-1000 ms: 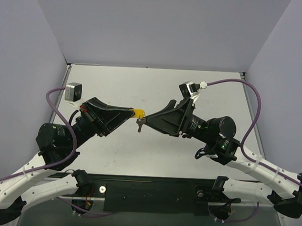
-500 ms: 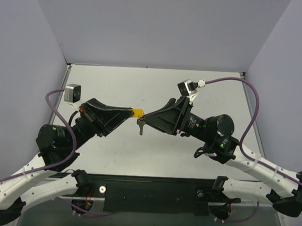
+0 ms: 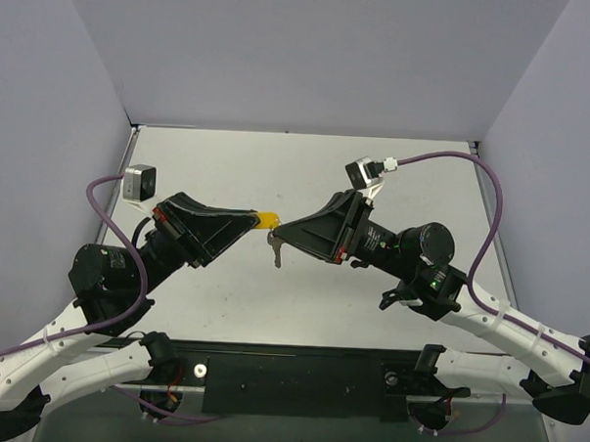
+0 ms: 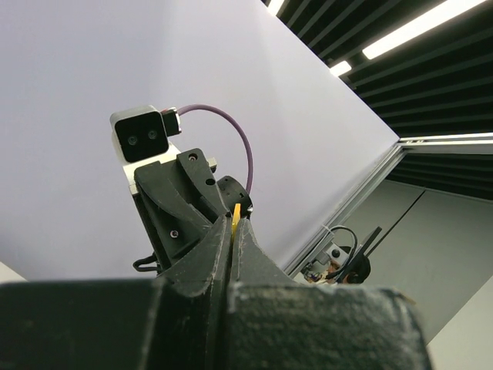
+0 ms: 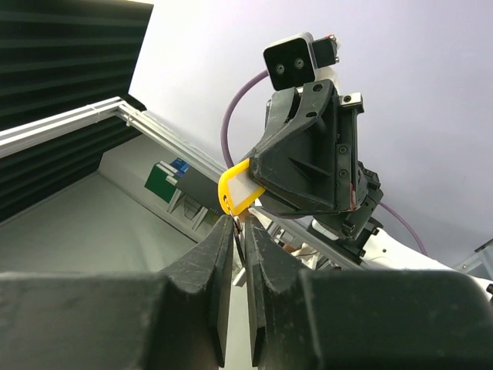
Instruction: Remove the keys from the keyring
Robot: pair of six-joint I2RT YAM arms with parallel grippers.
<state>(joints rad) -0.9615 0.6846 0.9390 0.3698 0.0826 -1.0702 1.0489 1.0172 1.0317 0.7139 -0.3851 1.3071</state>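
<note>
I have both arms meeting over the middle of the table (image 3: 229,164), tips almost nose to nose. The left gripper (image 3: 253,219) comes in from the left with its jaws pressed tight on the keyring (image 3: 267,220). From above, the yellow-orange oblong sticks out past the fingertips toward the right arm. In my left wrist view only a thin yellow sliver of the keyring (image 4: 236,216) shows, edge-on, above the 2 closed fingers (image 4: 208,258). The right gripper (image 3: 283,232) reaches in from the right, its tip just beside the free end of the keyring. Its jaws are drawn nearly together, leaving only a narrow slit. The key (image 3: 275,250) sits right at that tip, its head against the fingertips and its short shaft pointing toward the near edge. As far as I can read it, the jaws are clamped on the key's head, though the contact itself is too small to see clearly. The right wrist view shows the keyring (image 5: 237,193) just above its own fingers (image 5: 212,262), yellow rim around a pale centre, with the left gripper (image 5: 258,173) clamped on its far end. A purple cable (image 3: 492,205) loops off the right arm.
</note>
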